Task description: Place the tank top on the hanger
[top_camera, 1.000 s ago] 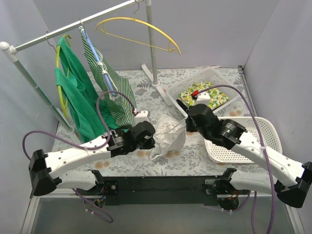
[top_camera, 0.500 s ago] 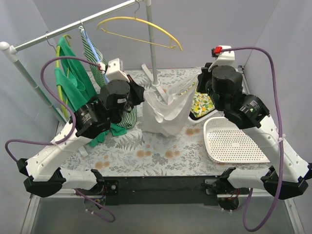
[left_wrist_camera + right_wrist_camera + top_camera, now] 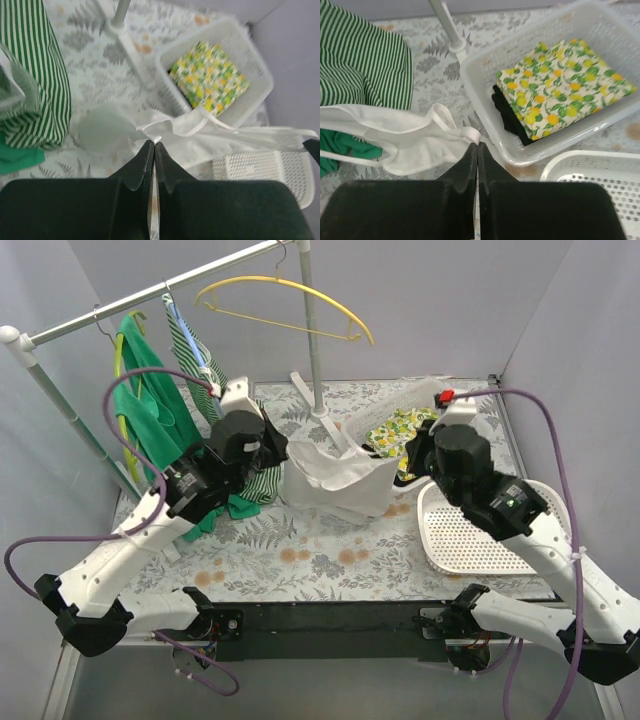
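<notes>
The white tank top (image 3: 338,480) hangs stretched between both grippers above the middle of the table. My left gripper (image 3: 287,453) is shut on its left strap edge; in the left wrist view the fabric (image 3: 200,137) spreads away from the pinched fingertips (image 3: 154,144). My right gripper (image 3: 403,462) is shut on the other strap, whose white band (image 3: 470,134) sits at the closed tips (image 3: 478,144). The yellow hanger (image 3: 285,302) hangs bare on the rail at the top, behind and above the garment.
A green garment (image 3: 150,410) and a green-and-white striped one (image 3: 200,360) hang on the rail (image 3: 150,295) at left. A rack post (image 3: 312,340) stands behind the top. A white basket (image 3: 600,75) holds lemon-print cloth (image 3: 560,80); a flat white basket (image 3: 480,535) lies right.
Both arms rose from the table with the tank top, then came down a little and spread apart. The garment went from a crumpled heap to a wide stretched sheet.
</notes>
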### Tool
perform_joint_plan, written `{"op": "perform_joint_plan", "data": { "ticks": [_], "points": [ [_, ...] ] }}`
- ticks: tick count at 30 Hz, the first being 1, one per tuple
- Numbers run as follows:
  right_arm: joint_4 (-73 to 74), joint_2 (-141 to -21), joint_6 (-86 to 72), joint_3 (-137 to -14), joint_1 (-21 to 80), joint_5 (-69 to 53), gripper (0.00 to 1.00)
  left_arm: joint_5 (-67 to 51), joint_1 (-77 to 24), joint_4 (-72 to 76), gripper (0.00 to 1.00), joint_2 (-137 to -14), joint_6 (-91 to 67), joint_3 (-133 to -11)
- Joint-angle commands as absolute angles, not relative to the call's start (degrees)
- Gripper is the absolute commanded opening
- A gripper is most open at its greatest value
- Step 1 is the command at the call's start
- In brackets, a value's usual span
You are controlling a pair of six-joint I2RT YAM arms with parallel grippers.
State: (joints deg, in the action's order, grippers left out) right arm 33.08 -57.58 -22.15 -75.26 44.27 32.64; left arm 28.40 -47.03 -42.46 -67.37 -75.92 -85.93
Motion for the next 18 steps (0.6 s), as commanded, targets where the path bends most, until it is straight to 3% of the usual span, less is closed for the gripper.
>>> {"op": "perform_joint_plan", "data": {
  "ticks": [1, 6, 11, 14, 15, 17, 18],
  "points": [
    [29.5, -51.5, -33.1, -57.7, 44.1, 22.3, 0.01, 17.8, -46.5, -40.5, 0.0, -64.5, -82.0, -69.9],
    [24.4, -49.5, -39.0, -39.9, 44.1, 12.7, 0.01, 9.7, -46.5, -36.3, 0.0, -63.7, -85.2, -54.9],
    [24.1, -48.9, -40.1, -35.3, 44.1, 11.2, 0.16, 6.7, -46.6, -33.8, 0.02, -64.1, -85.5, -48.3],
    [24.3, -48.2, -39.2, -35.6, 44.1, 11.0, 0.32, 6.2, -46.6, -33.4, 0.14, -62.9, -83.9, -47.2],
    [24.2, -47.6, -38.6, -35.8, 44.1, 11.0, 0.41, 6.0, -46.6, -33.6, 0.26, -62.4, -83.5, -47.2],
    [24.3, -47.3, -37.9, -36.8, 44.1, 11.2, 0.48, 5.2, -46.5, -33.2, 0.37, -60.9, -81.3, -47.8],
    [24.5, -47.0, -37.3, -37.3, 44.1, 11.2, 0.53, 5.1, -46.6, -33.3, 0.47, -60.6, -80.7, -48.3]
  ]
}}
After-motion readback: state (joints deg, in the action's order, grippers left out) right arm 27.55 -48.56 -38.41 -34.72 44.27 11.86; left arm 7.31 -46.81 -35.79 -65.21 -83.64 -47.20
